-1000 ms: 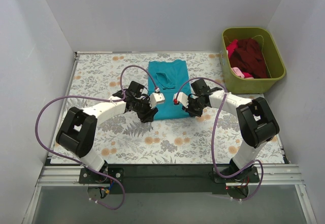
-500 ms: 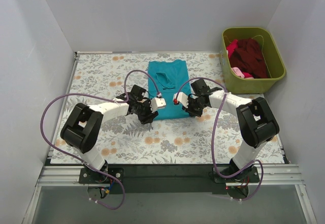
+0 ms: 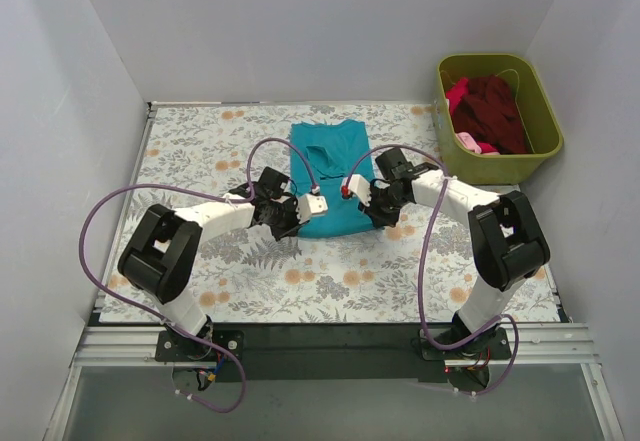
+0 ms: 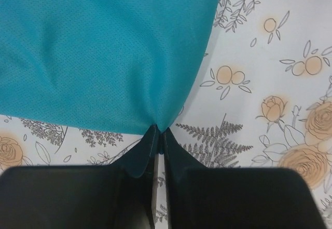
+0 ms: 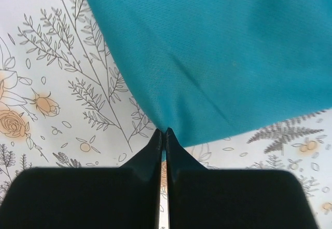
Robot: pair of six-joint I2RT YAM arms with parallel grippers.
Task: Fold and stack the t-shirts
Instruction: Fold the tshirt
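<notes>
A teal t-shirt (image 3: pixel 332 161) lies flat in the middle of the floral mat, folded into a narrow strip with its collar at the far end. My left gripper (image 3: pixel 296 223) is shut on its near left corner; in the left wrist view the gripper (image 4: pixel 159 130) pinches the teal cloth (image 4: pixel 104 52). My right gripper (image 3: pixel 378 218) is shut on the near right corner; in the right wrist view the gripper (image 5: pixel 163 131) pinches the cloth (image 5: pixel 223 47). A dark maroon shirt (image 3: pixel 497 109) with some pink cloth (image 3: pixel 466 142) lies in the bin.
An olive-green plastic bin (image 3: pixel 548 126) stands at the far right, past the mat's edge. The floral mat (image 3: pixel 200 151) covers the table between grey walls. Purple cables loop over both arms.
My left gripper has come down and closed on the shirt's near left corner; my right gripper has risen a little, still shut on the near right corner. The left wrist has swung inward to the right.
</notes>
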